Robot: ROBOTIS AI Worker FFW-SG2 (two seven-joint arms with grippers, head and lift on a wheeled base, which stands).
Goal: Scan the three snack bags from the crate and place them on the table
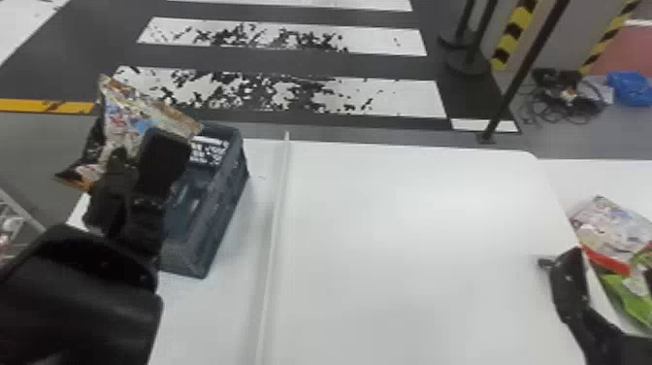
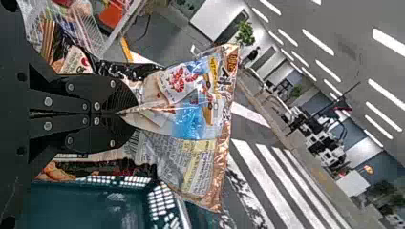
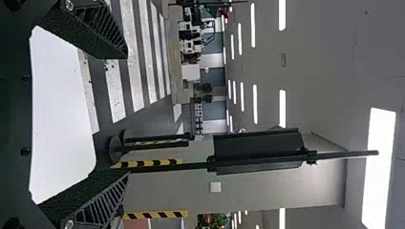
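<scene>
At 10 o'clock in the head view, the left pincer grips a crinkled, glossy plastic snack bag, printed in beige, white, red and blue. The left wrist view shows the left pincer with its two flat black fingers pressed together on the bag's narrow end; the bag fans out beyond the tips. Black glossy packaging shows behind these fingers; whether it is a separate bag, I cannot tell.

At 4 o'clock, the right pincer is spread wide, nothing between its fingers.

At 9 o'clock, a rectangular blue-grey plastic crate with perforated walls sits on the smooth white table, near the held bag. A thin, straight, pale ridge runs just right of it, and open tabletop stretches from there to the right pincer. The far edge lies at 12 o'clock, ending in a rounded corner at 2.

Past the table's right edge, between 3 and 4 o'clock, are a pale printed bag with a red band and a shiny green bag, touching.
</scene>
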